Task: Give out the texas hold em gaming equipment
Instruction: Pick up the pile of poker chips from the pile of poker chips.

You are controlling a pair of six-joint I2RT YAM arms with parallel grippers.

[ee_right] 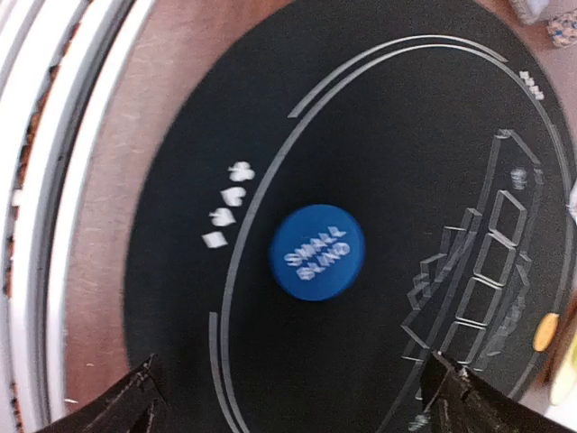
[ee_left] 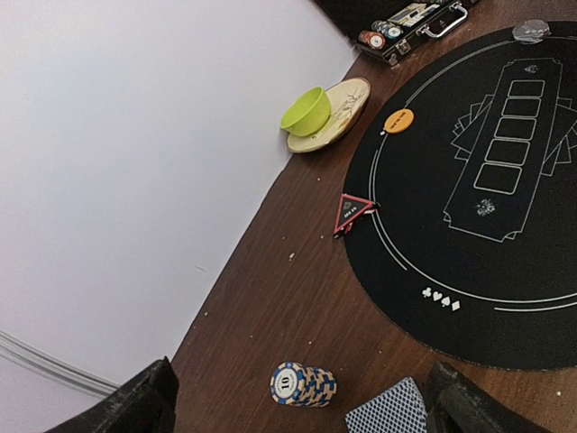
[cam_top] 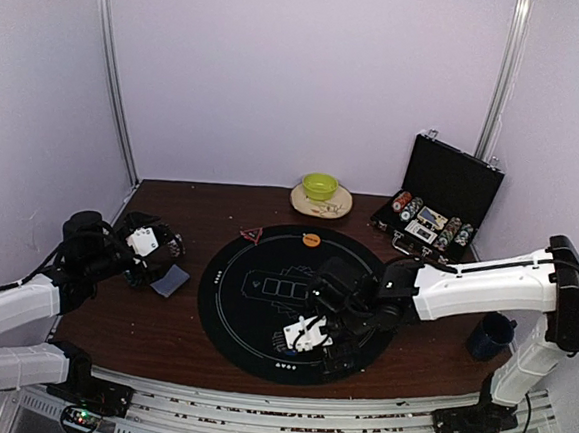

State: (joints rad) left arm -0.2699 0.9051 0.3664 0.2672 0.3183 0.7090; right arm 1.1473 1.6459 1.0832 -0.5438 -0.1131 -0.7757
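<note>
Blue disc (ee_right: 316,253) reading "SMALL BLIND" lies on black mat (ee_right: 379,135).

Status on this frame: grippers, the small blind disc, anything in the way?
Left gripper open by chip stack and card. Right gripper open above blue SMALL BLIND disc, flat on mat, not gripped. Nothing obstructing.

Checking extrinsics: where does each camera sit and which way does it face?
Top external: above and behind, looking down on the table; both arms show.
Left wrist: low, facing the green bowl; left gripper fingers at bottom corners.
Right wrist: facing down at the blue disc; right gripper fingers at bottom corners.
Shared: black mat and orange disc in all three.
</note>
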